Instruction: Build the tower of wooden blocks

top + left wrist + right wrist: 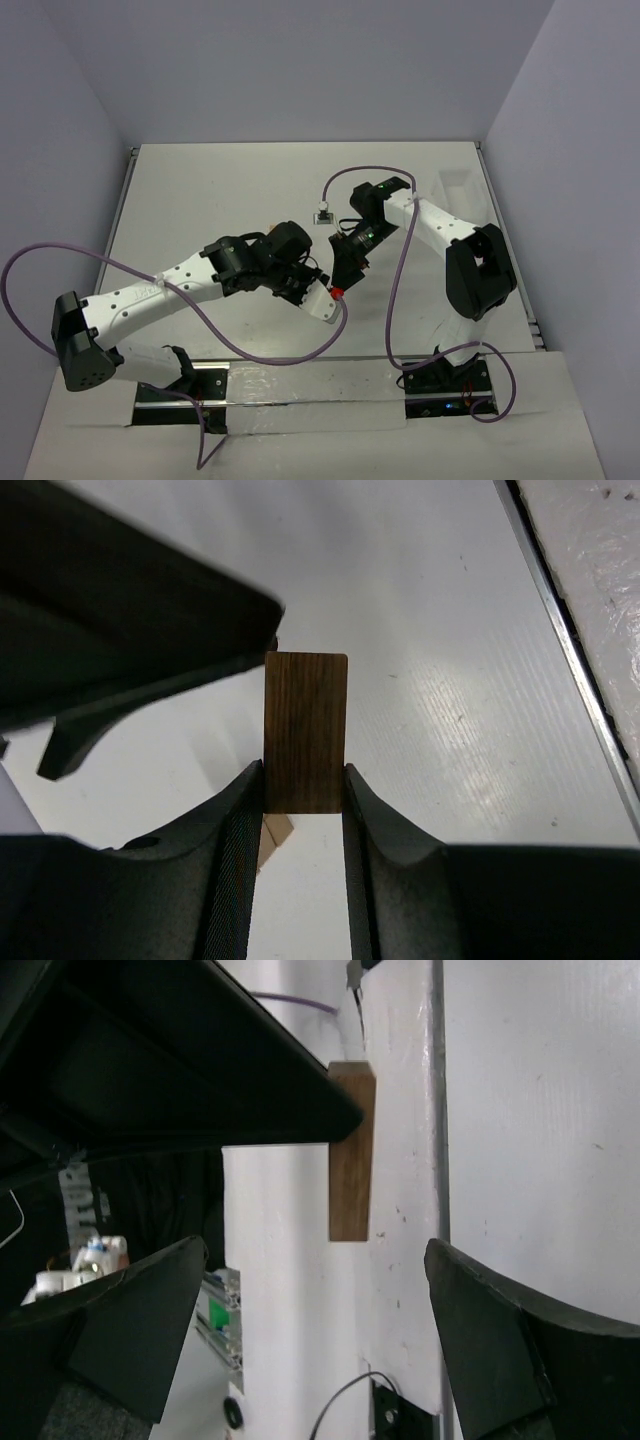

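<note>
My left gripper (303, 780) is clamped on one wood block (306, 730), held over the counter (450, 710). My right gripper (315, 1260) stands apart just beside it. I see no tower yet, so I judge nearly all the stacking remains.

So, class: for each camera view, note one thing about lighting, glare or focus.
Top external: even, soft light on the table. Left wrist: the wood block is sharp but dark, glare streaks the table to its right, and the black shape upper left is blurred. Right wrist: the wood block looks shaded against bright white.
</note>
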Available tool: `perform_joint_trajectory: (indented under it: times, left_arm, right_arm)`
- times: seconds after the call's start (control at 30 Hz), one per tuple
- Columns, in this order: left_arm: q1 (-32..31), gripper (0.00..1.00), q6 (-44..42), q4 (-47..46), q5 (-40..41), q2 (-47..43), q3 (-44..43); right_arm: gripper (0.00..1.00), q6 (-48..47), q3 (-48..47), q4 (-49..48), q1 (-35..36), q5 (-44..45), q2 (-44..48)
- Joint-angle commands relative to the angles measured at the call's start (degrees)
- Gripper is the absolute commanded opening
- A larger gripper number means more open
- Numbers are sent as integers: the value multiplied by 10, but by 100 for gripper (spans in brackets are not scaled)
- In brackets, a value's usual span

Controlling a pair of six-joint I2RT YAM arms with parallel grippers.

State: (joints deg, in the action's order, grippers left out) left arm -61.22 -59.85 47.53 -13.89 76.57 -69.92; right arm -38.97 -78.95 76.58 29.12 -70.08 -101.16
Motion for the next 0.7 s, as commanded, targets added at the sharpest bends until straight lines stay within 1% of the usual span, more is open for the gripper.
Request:
perform_joint_trajectory:
  times: [0.0,0.07,0.2,0.27,0.3,0.37,0.43,0.53,0.67]
  left_arm:
    - [52,0,30,10,-51,-43,-3]
    - [84,0,34,12,-69,-53,-1]
    - [175,0,26,24,-115,-76,-5]
    - [259,0,-1,55,-153,-62,-41]
    - [278,0,-19,78,-172,-42,-53]
    - [340,0,-44,107,-203,-11,-102]
    - [376,0,-76,129,-235,35,-133]
    - [418,1,-102,139,-248,77,-169]
    - [431,2,-116,114,-267,110,-175]
  right_arm:
    - [100,14,-39,63,-16,-18,24]
    - [100,16,-48,63,-30,-19,25]
    - [100,15,-91,63,-106,-20,24]
    - [100,12,-113,63,-132,-13,21]
    - [100,9,-123,63,-137,-11,21]
    - [100,7,-135,62,-147,-7,23]
    - [100,5,-148,62,-151,-7,24]
    - [100,1,-156,62,-154,-6,28]
    - [100,-3,-159,61,-155,-3,29]
